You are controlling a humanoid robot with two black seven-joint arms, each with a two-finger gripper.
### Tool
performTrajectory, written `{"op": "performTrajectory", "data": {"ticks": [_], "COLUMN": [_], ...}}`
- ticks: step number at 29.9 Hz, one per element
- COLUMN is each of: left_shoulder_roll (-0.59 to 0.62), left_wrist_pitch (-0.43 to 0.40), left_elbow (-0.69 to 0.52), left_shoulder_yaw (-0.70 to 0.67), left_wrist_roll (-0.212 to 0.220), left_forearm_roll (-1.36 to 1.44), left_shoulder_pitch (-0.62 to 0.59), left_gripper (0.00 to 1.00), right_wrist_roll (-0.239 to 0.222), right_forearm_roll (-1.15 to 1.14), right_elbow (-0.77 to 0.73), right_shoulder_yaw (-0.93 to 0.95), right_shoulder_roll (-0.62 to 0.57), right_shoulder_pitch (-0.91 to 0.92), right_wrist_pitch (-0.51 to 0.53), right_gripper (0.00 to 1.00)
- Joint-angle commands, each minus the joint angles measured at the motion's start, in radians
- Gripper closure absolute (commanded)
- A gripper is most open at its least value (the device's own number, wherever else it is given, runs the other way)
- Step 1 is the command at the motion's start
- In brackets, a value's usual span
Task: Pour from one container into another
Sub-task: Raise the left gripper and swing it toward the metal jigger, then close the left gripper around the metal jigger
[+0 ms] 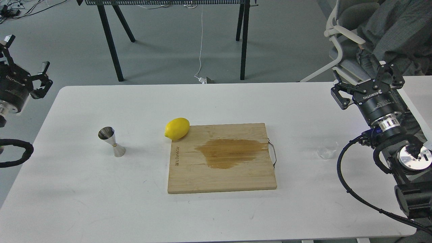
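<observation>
The small clear cup (327, 149) stands on the white table (135, 202) at the right, between the board and my right arm. The steel jigger (111, 141) stands upright at the left of the table. My right gripper (368, 81) hangs open and empty above the table's far right edge, behind and above the cup. At the far left my left gripper (23, 54) is open and empty, off the table's left edge and well away from the jigger.
A wooden cutting board (222, 175) with a dark wet stain (229, 153) lies in the middle. A lemon (177, 128) rests at its far left corner. A seated person (398, 30) and an office chair are behind the right gripper.
</observation>
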Motion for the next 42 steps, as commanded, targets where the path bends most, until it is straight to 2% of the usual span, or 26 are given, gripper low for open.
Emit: {"op": "performTrajectory", "data": {"ticks": [1,4,7,10,12,20,23,28,42], "left_shoulder_roll": [0.071,0.122,0.167,0.188,0.181,0.113,0.107,0.107,0.076], "left_wrist_pitch": [0.000,0.000,0.000,0.000,0.000,0.543,0.695,0.797,0.967], "left_elbow": [-0.048,-0.137,-0.293,-0.438,-0.485,-0.516,-0.510,-0.513,-0.509], "left_shoulder_yaw": [-0.003,-0.003,0.005,0.011,0.017,0.199,0.249,0.267,0.269], "left_wrist_roll": [0.000,0.000,0.000,0.000,0.000,0.000,0.000,0.000,0.000], "left_forearm_roll": [0.202,0.364,0.526,0.664,0.717,0.947,0.968,0.990,1.080], "left_shoulder_pitch": [-0.031,-0.039,-0.034,-0.019,0.012,0.072,0.091,0.151,0.322], "left_gripper": [0.00,0.00,0.00,0.00,0.00,0.00,0.00,0.00,0.00], "right_wrist_roll": [0.000,0.000,0.000,0.000,0.000,0.000,0.000,0.000,0.000], "right_forearm_roll": [-0.001,0.001,-0.001,-0.001,-0.001,-0.002,-0.004,-0.004,-0.004], "right_elbow": [0.002,0.002,0.002,0.002,0.002,-0.006,-0.006,-0.008,-0.005], "right_shoulder_yaw": [-0.001,-0.001,0.000,0.000,0.002,-0.001,-0.006,-0.012,-0.015], "right_shoulder_roll": [0.000,0.000,0.000,0.000,0.000,-0.002,-0.002,-0.002,-0.005], "right_shoulder_pitch": [0.003,0.003,0.003,0.001,0.000,-0.005,-0.006,-0.008,-0.008], "right_wrist_pitch": [0.000,0.000,0.000,0.000,0.000,0.000,0.000,0.000,0.000], "right_gripper": [0.01,0.01,0.01,0.01,0.01,0.01,0.01,0.01,0.01]}}
